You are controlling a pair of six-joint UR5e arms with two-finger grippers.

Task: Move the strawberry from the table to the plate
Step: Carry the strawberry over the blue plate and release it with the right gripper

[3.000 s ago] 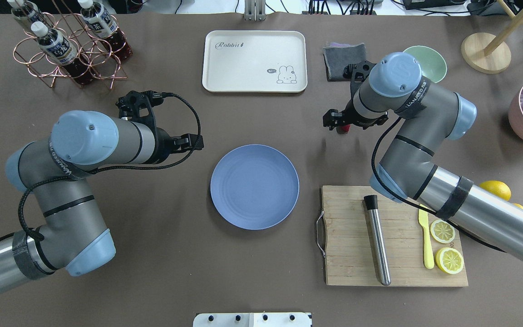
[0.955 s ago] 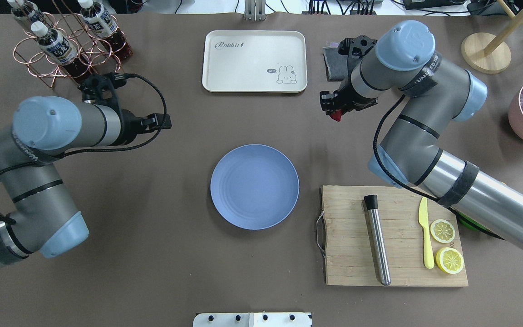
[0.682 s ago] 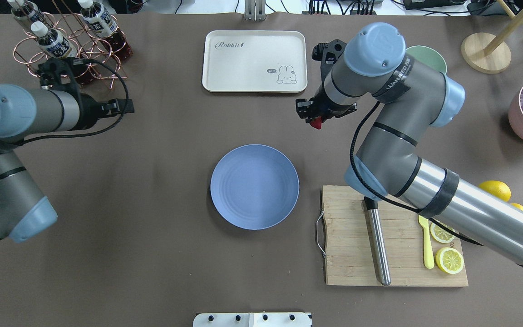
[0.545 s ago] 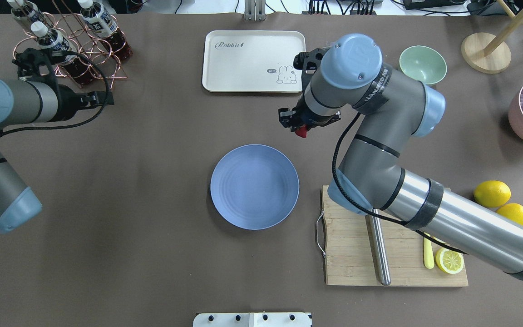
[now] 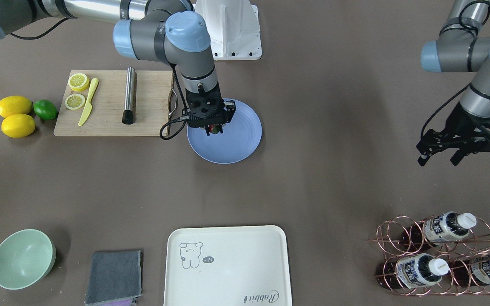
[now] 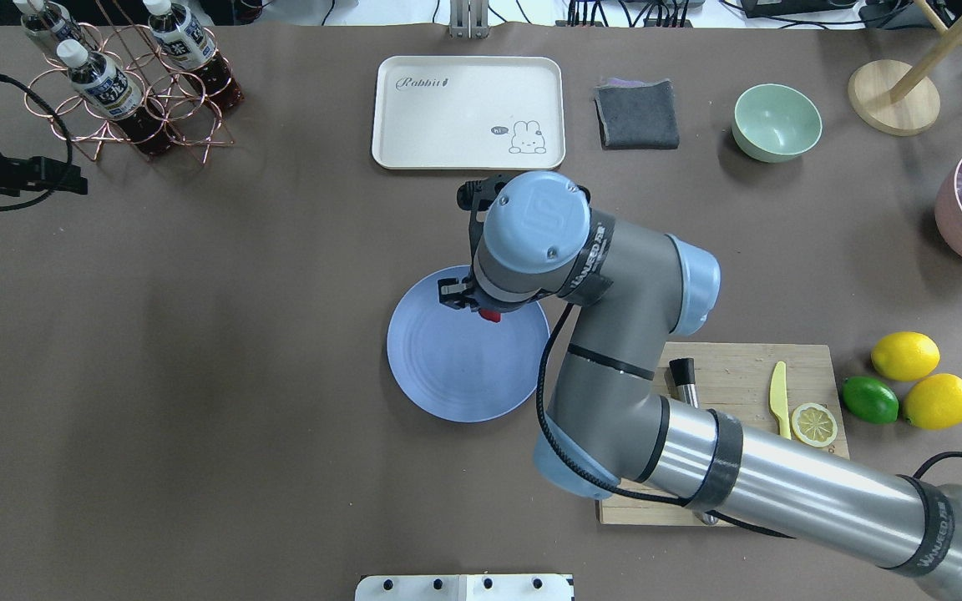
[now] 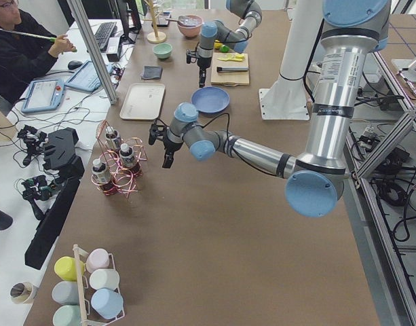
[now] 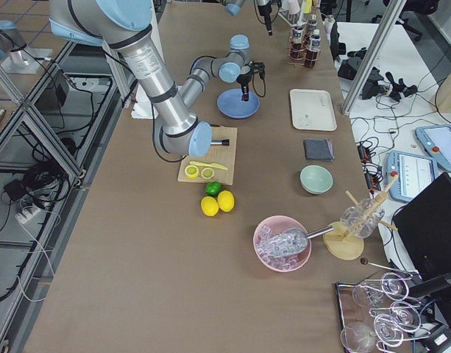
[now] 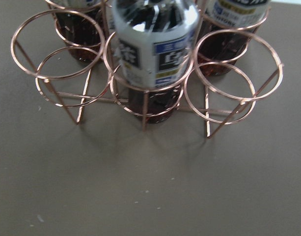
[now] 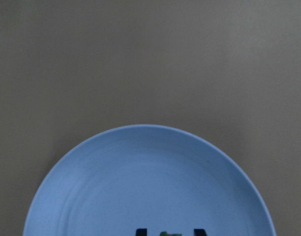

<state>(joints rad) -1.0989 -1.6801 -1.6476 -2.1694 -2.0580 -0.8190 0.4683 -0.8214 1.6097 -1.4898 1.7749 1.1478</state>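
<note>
Far to the left, the left gripper (image 5: 437, 161) is seen spread and empty, while over the far part of the plate (image 6: 448, 384) the strawberry (image 6: 490, 315) is held pinched in the right gripper (image 5: 213, 127), so only lowering and release are judged to be left.

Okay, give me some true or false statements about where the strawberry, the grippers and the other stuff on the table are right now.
1. The right gripper holds the strawberry over the plate. True.
2. The left gripper grips a bottle. False: it is open and empty, apart from the bottles.
3. The lime lies beside two lemons. True.
4. The bowl stands on the tray. False: the bowl stands on the table, and nothing lies on the tray.
</note>
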